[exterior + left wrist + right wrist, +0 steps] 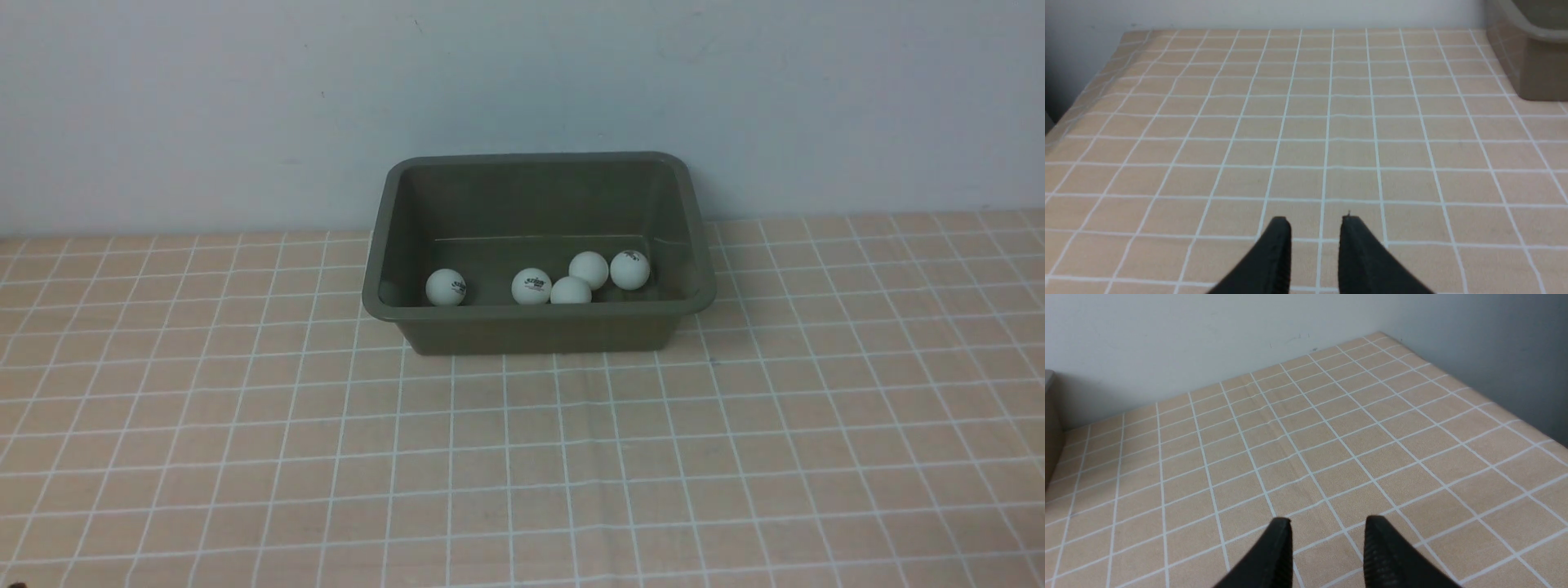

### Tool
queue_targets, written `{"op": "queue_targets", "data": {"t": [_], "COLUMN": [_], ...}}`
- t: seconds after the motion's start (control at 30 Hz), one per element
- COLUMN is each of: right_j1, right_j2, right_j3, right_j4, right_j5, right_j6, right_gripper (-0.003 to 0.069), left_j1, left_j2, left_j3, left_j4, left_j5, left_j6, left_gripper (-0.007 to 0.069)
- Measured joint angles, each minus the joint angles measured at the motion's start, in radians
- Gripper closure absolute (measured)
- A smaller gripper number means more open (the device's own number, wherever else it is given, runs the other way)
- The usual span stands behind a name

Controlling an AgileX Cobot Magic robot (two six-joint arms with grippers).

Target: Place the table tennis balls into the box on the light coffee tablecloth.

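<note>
Peach-tan grid-lined tablecloth (522, 457) lies nearest; left gripper (1315, 232) and right gripper (1327, 531) hover partly open, holding nothing. Beyond, five white table tennis balls (531, 287), dark logos unreadable, sit inside the olive-grey plastic box (539, 322).

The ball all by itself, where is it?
In the front view, the lone ball sits inside the box, by its left wall, apart from the four other balls on its right.

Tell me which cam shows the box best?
Front view: the whole box is in frame, open top toward the camera, five table tennis balls visible inside. Left wrist view catches only one corner and part of the rim. Right wrist view shows just a sliver of its wall.
</note>
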Motion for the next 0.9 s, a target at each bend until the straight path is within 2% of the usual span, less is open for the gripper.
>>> {"op": "queue_targets", "data": {"t": [0.4, 0.6, 0.9], "right_j1": [0.0, 0.0, 0.0], "right_j2": [0.0, 0.0, 0.0], "right_j3": [0.0, 0.0, 0.0], "right_j4": [0.0, 0.0, 0.0], "right_j5": [-0.001, -0.001, -0.001], "right_j6": [0.0, 0.0, 0.0], "right_gripper": [0.0427, 0.0427, 0.0427], "left_j1": [0.0, -0.001, -0.053], "left_j2": [0.0, 0.0, 0.0], "left_j3": [0.002, 0.002, 0.002], "left_j4": [0.0, 0.016, 0.075], "left_j5": [-0.012, -0.013, -0.016], "left_j6": [-0.002, -0.082, -0.111], "left_gripper": [0.0505, 0.0505, 0.0505]}}
